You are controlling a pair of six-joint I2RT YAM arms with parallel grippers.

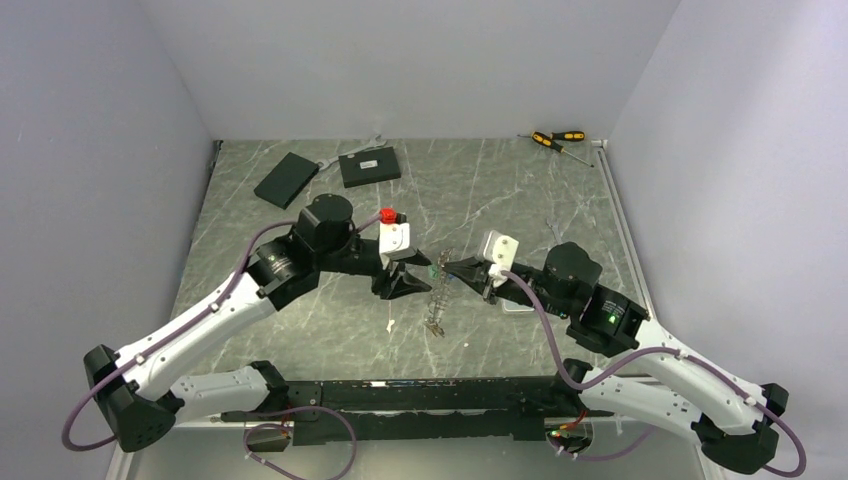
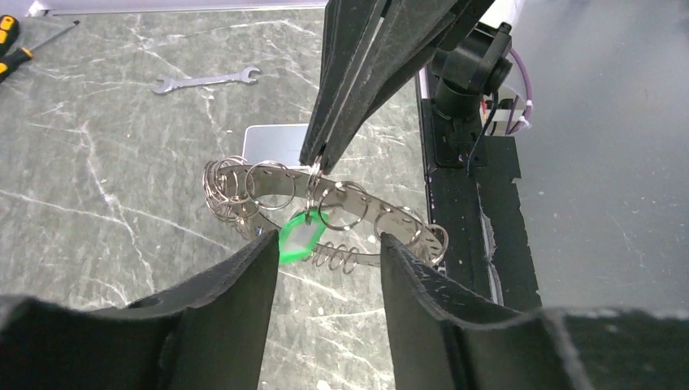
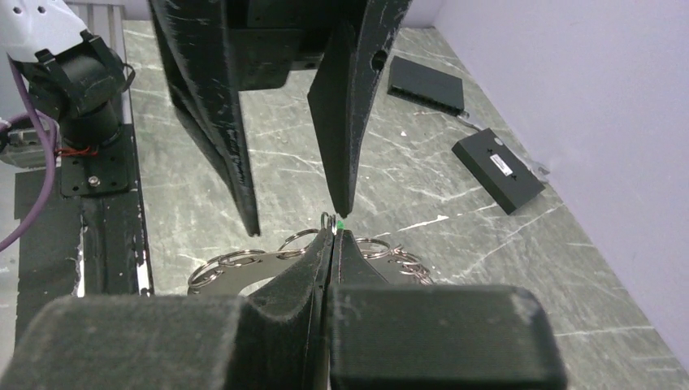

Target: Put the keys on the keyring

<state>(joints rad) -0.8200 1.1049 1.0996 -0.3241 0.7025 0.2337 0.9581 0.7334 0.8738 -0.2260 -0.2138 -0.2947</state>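
Right hand (image 3: 335, 236) is pinching the keyring (image 2: 283, 182) aloft over mid-bench (image 1: 520, 200), left hand (image 2: 327, 244) is standing half-open around the green-tagged key (image 2: 299, 241) at the ring's 6 o'clock, seemingly threaded, other keys likely remaining.

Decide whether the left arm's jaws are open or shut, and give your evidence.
Open. On the left gripper the jaws stand apart in its wrist view; the green key tag and keyring show through the gap.

Keyring (image 1: 436, 292) sits between left pincer (image 1: 406, 282) and right pincer (image 1: 450, 267).
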